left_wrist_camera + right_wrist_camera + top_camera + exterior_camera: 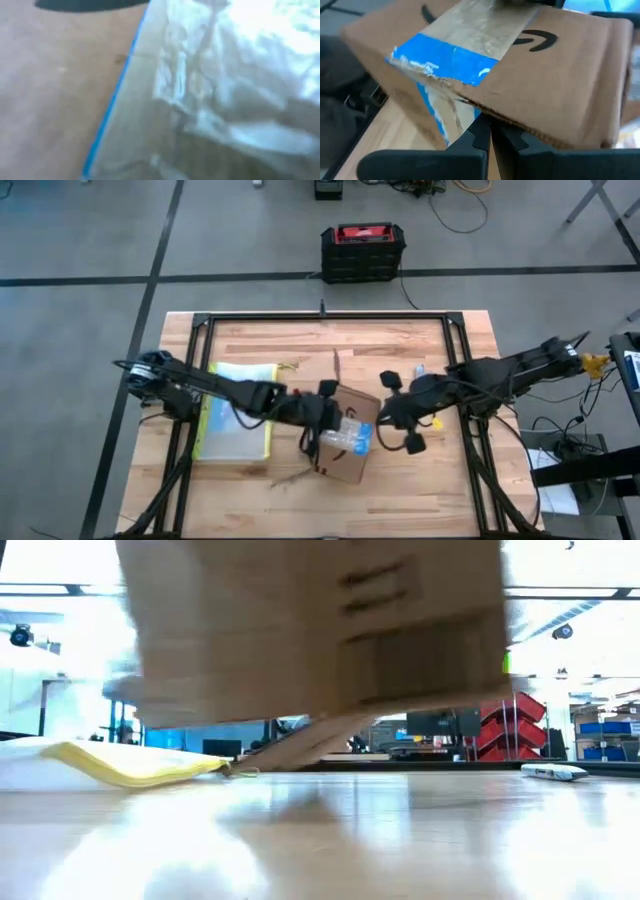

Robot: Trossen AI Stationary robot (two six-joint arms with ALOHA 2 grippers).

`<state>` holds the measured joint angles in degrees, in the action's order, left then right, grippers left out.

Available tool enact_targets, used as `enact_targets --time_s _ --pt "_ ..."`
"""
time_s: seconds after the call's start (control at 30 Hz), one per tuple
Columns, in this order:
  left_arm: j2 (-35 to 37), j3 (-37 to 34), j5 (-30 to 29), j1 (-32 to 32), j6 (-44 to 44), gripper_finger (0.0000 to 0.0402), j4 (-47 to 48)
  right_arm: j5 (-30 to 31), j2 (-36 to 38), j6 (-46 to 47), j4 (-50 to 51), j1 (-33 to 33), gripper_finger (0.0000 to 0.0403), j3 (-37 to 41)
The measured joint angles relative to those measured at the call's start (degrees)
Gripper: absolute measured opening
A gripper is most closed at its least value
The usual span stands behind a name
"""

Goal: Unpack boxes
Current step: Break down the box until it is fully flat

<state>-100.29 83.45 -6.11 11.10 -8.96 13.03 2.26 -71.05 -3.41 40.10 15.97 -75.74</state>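
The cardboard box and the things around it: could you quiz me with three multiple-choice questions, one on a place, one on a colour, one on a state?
1. Where does the yellow-edged pouch lie?
A. On the table, beside the box
B. On top of the box
C. On the floor

2. What colour is the torn strip of tape on the box's corner?
A. Red
B. Green
C. Blue

3. How do the fingers of the right end effector stand?
A. Spread wide apart
B. Shut together
C. Clamped on the pouch

Answers:
1 A: the high view shows the pouch flat on the wood next to the box.
2 C: the right wrist view shows a bright blue strip.
3 B: in the right wrist view the two dark fingers meet, with no gap, at the box's edge.
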Motion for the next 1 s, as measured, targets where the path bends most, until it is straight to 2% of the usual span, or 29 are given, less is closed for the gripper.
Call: enact_targets --time_s 0.17,0.27,0.43,0.63,0.73,0.93,1.0 --pt "-3.85 1.14 1.42 -1.70 -2.32 0.0120 -3.15 3.00 1.28 0.08 9.61 -0.07 0.0000 -5.19" --pt "-5.65 1.01 4.64 -2.65 -1.50 0.0120 -8.53 4.28 2.11 0.61 10.72 -0.13 0.0000 -7.54" --pt "-8.09 0.33 8.54 -3.90 0.57 0.0120 -9.42 4.46 2.26 0.25 12.66 -1.47 0.0000 -7.53" --pt "-7.57 -4.19 8.36 -4.05 4.35 0.0121 -6.22 0.05 0.17 -1.06 12.89 -6.53 0.0000 -3.50" --pt "-6.19 -7.28 8.23 -4.03 7.41 0.0119 -1.67 -1.21 -1.59 -1.36 11.21 -8.87 0.0000 -1.13" --pt "-1.67 -17.04 8.61 -3.68 9.27 0.0121 -3.51 0.75 -2.74 -2.89 4.81 -10.83 0.0000 -0.35" --pt "-0.38 -20.84 8.87 -3.55 10.51 0.0120 -1.88 -1.21 -3.29 -3.91 3.08 -11.60 0.0000 -0.74"
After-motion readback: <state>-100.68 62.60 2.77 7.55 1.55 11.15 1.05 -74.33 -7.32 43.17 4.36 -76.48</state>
